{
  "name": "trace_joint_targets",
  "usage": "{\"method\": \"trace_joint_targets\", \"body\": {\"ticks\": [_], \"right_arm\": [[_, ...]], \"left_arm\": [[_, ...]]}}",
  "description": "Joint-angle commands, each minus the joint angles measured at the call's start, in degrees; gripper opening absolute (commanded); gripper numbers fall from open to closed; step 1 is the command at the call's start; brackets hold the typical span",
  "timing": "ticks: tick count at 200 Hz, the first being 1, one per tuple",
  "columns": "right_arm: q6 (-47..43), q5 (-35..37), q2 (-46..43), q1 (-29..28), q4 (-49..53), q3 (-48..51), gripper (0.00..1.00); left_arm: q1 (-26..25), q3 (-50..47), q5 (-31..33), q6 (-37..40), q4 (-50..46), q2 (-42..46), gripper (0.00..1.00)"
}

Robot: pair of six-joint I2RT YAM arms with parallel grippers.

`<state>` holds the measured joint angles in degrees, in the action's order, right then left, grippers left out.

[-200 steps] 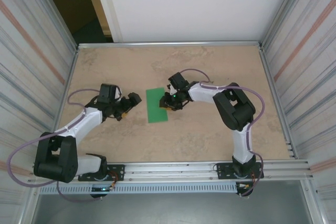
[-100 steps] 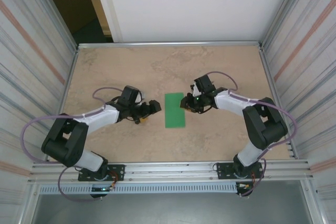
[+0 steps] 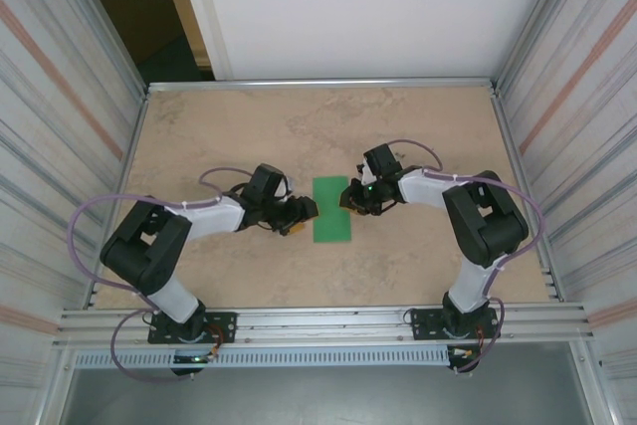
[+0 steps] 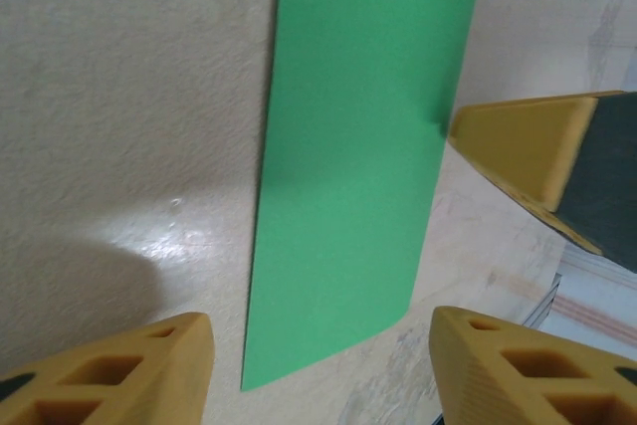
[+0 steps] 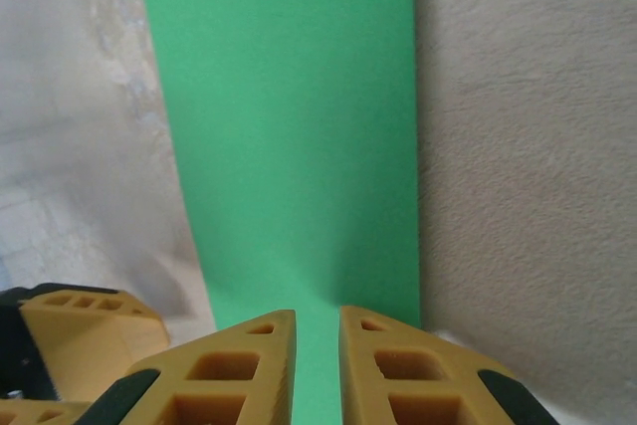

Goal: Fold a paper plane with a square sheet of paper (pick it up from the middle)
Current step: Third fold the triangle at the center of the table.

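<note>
The square sheet of paper (image 3: 331,209) lies flat on the table as a narrow bright green strip, folded over. My left gripper (image 3: 305,212) is at its left edge, low over the table. In the left wrist view the sheet (image 4: 358,146) runs up from between my open left gripper (image 4: 318,355), whose fingers (image 4: 149,375) stand wide apart beside its near end. My right gripper (image 3: 350,200) is at the strip's right edge. In the right wrist view my right gripper (image 5: 317,345) hovers over the green sheet (image 5: 289,126), its jaws nearly together with a thin slit between them.
The tan, marbled table (image 3: 249,126) has metal rails along its edges (image 3: 318,83) and corrugated walls on both sides. One right finger (image 4: 528,151) shows in the left wrist view, and one left finger (image 5: 80,330) shows in the right wrist view.
The strip slid right together with my right gripper. My left arm reached across to the strip's left edge, its jaws narrowing. The right jaws also narrowed.
</note>
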<state>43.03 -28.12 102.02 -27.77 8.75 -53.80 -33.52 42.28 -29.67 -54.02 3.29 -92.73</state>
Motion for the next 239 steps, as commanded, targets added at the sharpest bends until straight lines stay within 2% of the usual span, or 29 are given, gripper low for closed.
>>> {"method": "trace_joint_targets", "body": {"ticks": [1, 76, 129, 195, 239], "right_arm": [[-0.6, 0.6, 2.0, -0.3, 1.6, -1.4, 0.17], [-2.4, 4.3, 4.1, -0.3, 3.8, 0.1, 0.16], [-2.8, 4.4, 4.4, -0.3, 3.9, 0.3, 0.16], [-2.6, 4.6, 4.8, 0.0, 3.8, 0.9, 0.15], [-1.3, 3.7, 5.2, 1.0, 3.5, 1.4, 0.15]], "left_arm": [[-0.7, 2.1, -1.8, 0.1, 0.1, -1.4, 0.55], [-1.2, 4.0, -2.2, 1.9, -3.2, -4.5, 0.45], [-2.2, 7.0, 1.5, 4.9, -8.5, -5.6, 0.45], [-5.7, 11.4, 10.8, 5.0, -19.3, -5.7, 0.45], [-7.1, 12.6, 11.2, 4.6, -20.6, -7.1, 0.42]]}}
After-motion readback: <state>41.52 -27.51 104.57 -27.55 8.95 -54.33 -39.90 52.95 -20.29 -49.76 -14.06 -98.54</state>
